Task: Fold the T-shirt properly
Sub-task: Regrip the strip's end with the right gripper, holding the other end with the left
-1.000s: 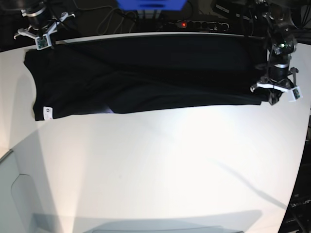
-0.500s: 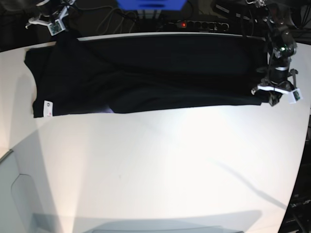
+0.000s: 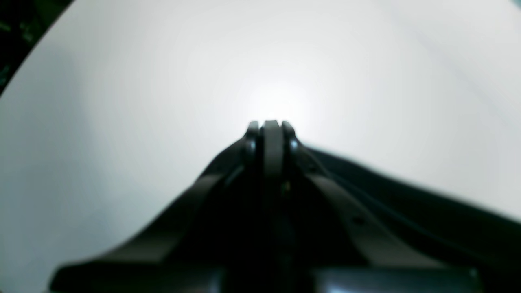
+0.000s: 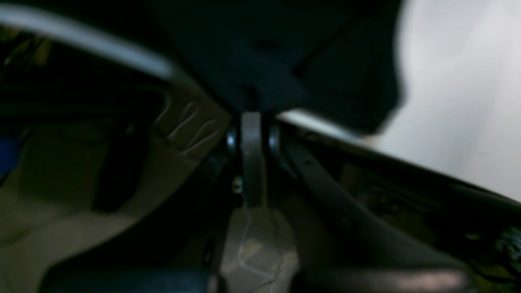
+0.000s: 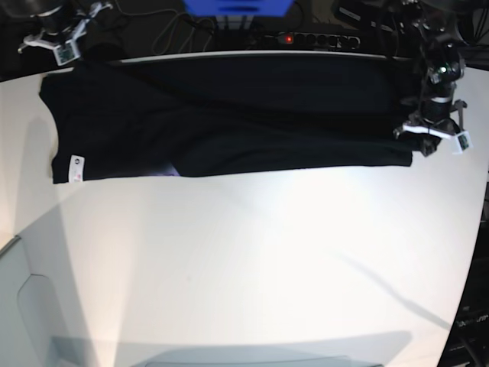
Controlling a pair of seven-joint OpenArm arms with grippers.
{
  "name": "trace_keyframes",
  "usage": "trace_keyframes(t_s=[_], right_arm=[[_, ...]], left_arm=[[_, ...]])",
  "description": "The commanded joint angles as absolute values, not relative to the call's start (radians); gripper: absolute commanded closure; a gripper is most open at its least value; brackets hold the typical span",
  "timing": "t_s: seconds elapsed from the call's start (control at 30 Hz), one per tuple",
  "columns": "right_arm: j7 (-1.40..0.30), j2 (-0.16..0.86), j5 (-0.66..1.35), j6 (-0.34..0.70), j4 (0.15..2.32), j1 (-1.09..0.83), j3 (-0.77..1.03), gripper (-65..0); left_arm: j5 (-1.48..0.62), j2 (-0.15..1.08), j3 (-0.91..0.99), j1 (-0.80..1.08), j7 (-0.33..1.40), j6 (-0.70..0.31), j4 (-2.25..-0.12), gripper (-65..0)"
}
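Right, the near half of the white table [image 5: 252, 267] is lying bare and bright under the lamp, with a soft shadow crossing its near right part. Moving farther in, the T-shirt [image 5: 229, 115] is stretching as a long black band across the far side of the table, almost from the left edge to the right edge. A small white label [image 5: 75, 170] is showing at its near left corner, and a sliver of purple is peeking out under the near hem just right of that.

Over on the right of the base view, the left gripper [image 5: 429, 145] is sitting at the shirt's near right corner; in its own wrist view the left gripper [image 3: 270, 126] is showing its jaws pressed together over the white tabletop, with black cloth trailing off to the right behind it, though whether cloth is caught between them I cannot tell.

Farthest back, at the far left corner, the right gripper [image 5: 63, 47] is hovering past the table's far edge. Its wrist view is showing its fingers [image 4: 252, 126] pressed together, pinching a fold of the black shirt.

Beyond the table, a power strip [image 5: 309, 38] is glowing red.
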State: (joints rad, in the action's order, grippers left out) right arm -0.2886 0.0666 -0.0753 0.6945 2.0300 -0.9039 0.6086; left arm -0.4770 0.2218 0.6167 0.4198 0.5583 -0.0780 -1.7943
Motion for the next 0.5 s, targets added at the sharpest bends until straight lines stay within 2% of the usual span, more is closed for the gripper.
trace_keyframes(t_s=[0.0, 0.2, 0.47], right_arm=[[-0.282, 0.073, -0.071, 0.698, 2.043, -0.901, 0.634, 0.0], [-0.278, 0.073, -0.070, 0.698, 2.043, -0.814, 0.720, 0.0], [-0.285, 0.073, -0.070, 0.698, 2.043, -0.705, 0.725, 0.0]], left_arm=[[-0.481, 0.237, 0.625, 0.427, 0.533, -0.079, -1.810, 0.0], [-0.479, 0.236, 0.624, 0.492, 0.533, -0.079, -1.810, 0.0], [-0.476, 0.236, 0.624, 0.533, 0.538, -0.079, -1.804, 0.0]])
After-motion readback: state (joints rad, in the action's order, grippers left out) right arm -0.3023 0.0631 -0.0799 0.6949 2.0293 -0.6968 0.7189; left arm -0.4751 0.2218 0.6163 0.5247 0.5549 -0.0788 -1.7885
